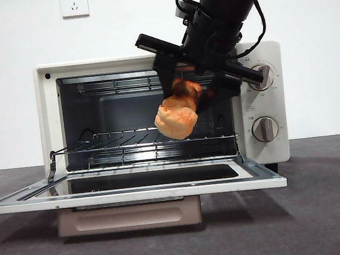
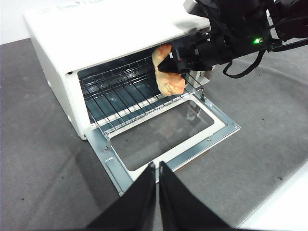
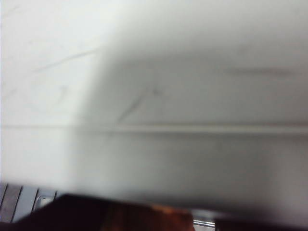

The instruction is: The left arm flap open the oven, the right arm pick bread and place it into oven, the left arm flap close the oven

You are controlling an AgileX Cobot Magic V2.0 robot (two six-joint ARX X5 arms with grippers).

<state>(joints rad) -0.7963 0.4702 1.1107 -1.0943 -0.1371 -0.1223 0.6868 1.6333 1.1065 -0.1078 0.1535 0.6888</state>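
Oven (image 1: 52, 115) door (image 1: 134, 189) down flat. Right gripper (image 1: 183, 105) opening to release bread (image 1: 177, 119), in cavity mouth, lower end touching wire rack (image 1: 147, 143) near front edge. Left gripper (image 2: 157, 168) pressed closed, empty, back near door's front edge. Risk: release too near front, bun rolls onto door.

Oven (image 1: 265, 102): cream-white toaster oven on a dark table, its glass door (image 1: 145, 180) folded down flat and fully open, two round knobs on the right panel, wire rack (image 1: 129, 145) inside.

Bread (image 1: 177, 117): golden-orange lumpy bun, being released at its top, in the oven's mouth with its lower end touching the rack near the front edge.

Right arm (image 1: 221, 9): black, reaching down from above; right gripper (image 1: 184, 92) opening to release the bun's top at the opening's right side.
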